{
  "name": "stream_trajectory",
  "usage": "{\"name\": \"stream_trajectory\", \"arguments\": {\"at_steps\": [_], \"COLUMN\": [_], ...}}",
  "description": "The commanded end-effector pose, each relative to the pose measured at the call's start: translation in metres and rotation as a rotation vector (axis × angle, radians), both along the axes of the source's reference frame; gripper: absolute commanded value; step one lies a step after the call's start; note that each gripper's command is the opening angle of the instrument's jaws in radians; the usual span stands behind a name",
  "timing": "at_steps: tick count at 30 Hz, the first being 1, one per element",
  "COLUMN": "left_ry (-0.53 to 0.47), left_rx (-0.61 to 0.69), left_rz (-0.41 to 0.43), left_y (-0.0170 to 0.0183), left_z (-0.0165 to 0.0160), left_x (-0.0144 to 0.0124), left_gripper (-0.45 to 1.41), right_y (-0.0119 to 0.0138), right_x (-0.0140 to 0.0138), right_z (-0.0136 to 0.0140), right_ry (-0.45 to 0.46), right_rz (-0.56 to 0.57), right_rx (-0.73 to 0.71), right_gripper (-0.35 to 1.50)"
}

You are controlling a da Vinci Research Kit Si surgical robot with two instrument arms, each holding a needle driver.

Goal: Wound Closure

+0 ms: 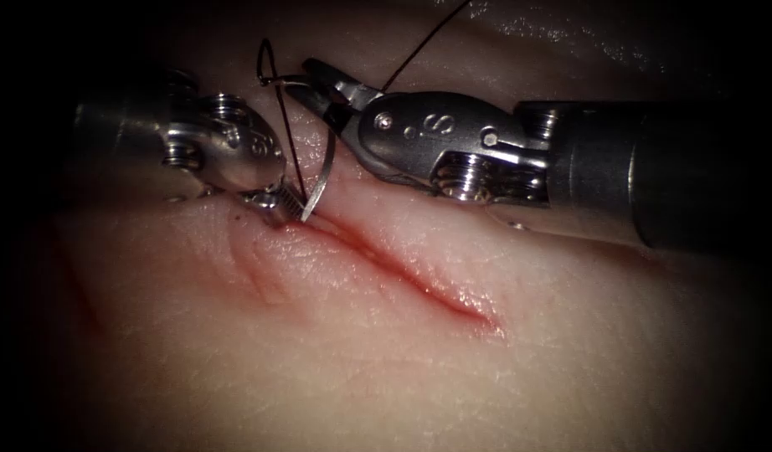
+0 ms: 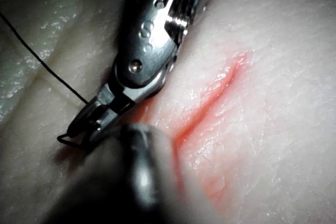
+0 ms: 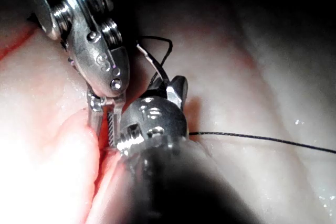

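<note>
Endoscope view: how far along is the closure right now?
Done: no stitch shows along the cut, which lies open with red fluid. In hand: the right tool grips the needle near its thread end; the needle's tip meets the tissue by the left tool at the cut's upper end. Left: the whole cut.

The tissue (image 1: 336,351) carries a slanting cut (image 1: 403,272) with red fluid (image 1: 474,318) along it.

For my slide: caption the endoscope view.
Right tool holds the needle's tail end; left tool sits open near the tip at the cut.
</note>
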State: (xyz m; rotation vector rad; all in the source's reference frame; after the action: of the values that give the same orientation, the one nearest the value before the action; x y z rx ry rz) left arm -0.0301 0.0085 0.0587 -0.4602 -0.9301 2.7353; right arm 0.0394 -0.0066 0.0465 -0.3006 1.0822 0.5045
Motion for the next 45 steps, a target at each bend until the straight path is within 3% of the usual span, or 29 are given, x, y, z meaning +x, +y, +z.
{"name": "stream_trajectory", "arguments": {"at_steps": [1, 7, 18, 25, 32, 45], "left_ry": [-0.007, -0.013, 0.003, 0.009, 0.019, 0.006], "left_rx": [-0.007, -0.032, -0.112, -0.125, -0.115, -0.107], "left_rz": [-0.005, -0.013, -0.105, -0.130, -0.139, -0.153], "left_y": [0.0003, 0.0010, 0.0022, 0.0001, -0.0033, -0.0052], "left_z": [0.0001, -0.0019, -0.0082, -0.0082, -0.0070, -0.0063], "left_x": [-0.0006, 0.0001, 0.0029, 0.0027, 0.0026, 0.0037], "left_gripper": [0.14, 0.09, -0.08, -0.11, -0.15, -0.20], "right_y": [-0.0003, -0.0012, -0.0015, -0.0012, -0.0011, -0.0016], "right_x": [0.0012, 0.0016, 0.0014, 0.0012, 0.0015, 0.0016], "right_z": [-0.0003, -0.0001, 0.0001, -0.0002, -0.0008, -0.0002], "right_ry": [-0.004, -0.010, -0.015, 0.010, 0.096, 0.122], "right_rz": [-0.008, 0.001, 0.036, 0.068, 0.163, 0.193], "right_rx": [-0.017, -0.032, -0.038, -0.009, 0.055, 0.139], "right_gripper": [-0.35, -0.35, -0.35, -0.35, -0.35, -0.35]}}
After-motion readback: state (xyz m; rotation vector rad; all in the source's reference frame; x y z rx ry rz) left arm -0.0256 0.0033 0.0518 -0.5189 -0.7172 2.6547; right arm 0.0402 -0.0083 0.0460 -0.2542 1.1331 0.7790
